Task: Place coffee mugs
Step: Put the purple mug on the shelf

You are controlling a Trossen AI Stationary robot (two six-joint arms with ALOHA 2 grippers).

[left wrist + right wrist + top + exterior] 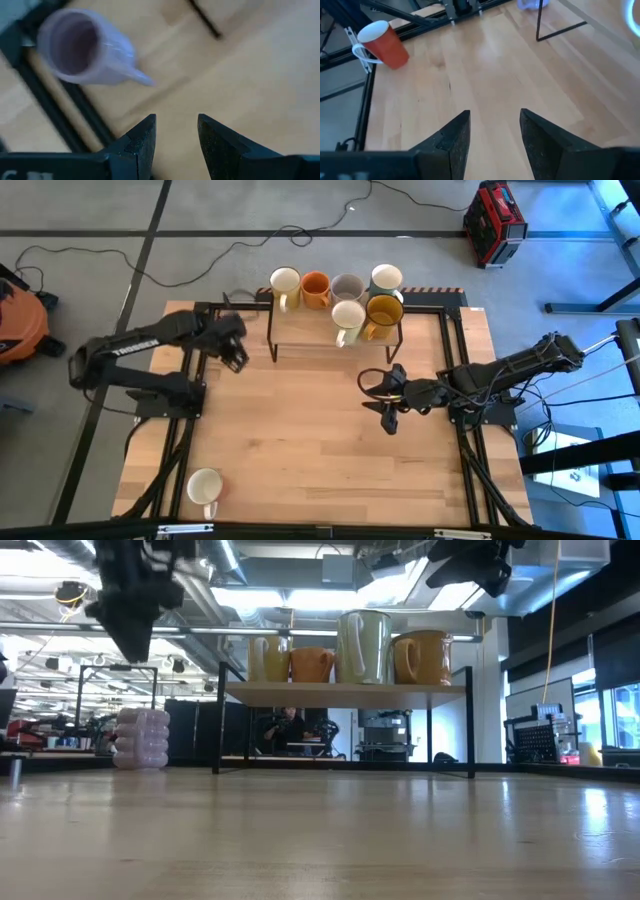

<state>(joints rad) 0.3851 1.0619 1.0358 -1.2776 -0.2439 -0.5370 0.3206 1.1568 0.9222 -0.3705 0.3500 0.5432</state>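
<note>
- Standing at the lower left of the high view, near the table's (300, 430) front corner, is a lone mug (204, 486) with a white inside. In the right wrist view its outside looks red-orange and its handle white.
- Left of centre in that view, the left gripper (238, 360) hangs over the upper left part of the table, just left of the rack. In the left wrist view its fingers (142, 142) are spread with nothing between them.
- A lilac mug (142, 738) stands on the table at the left of the low view, just outside the rack's left legs. It shows blurred at the upper left of the left wrist view.
- The black-framed rack (300, 340) sits at the top centre of the high view and carries six mugs.
- Along its back row stand a cream mug (285, 282), an orange mug (316, 288), a grey-beige mug (347, 286) and a pale mint mug (386, 278).
- In front of them stand a second cream mug (348, 315) and an amber mug (383, 313), which touch each other.
- Right of centre, the right gripper (388, 418) hangs below the rack over bare wood. Its jaws stand apart and hold nothing.
</note>
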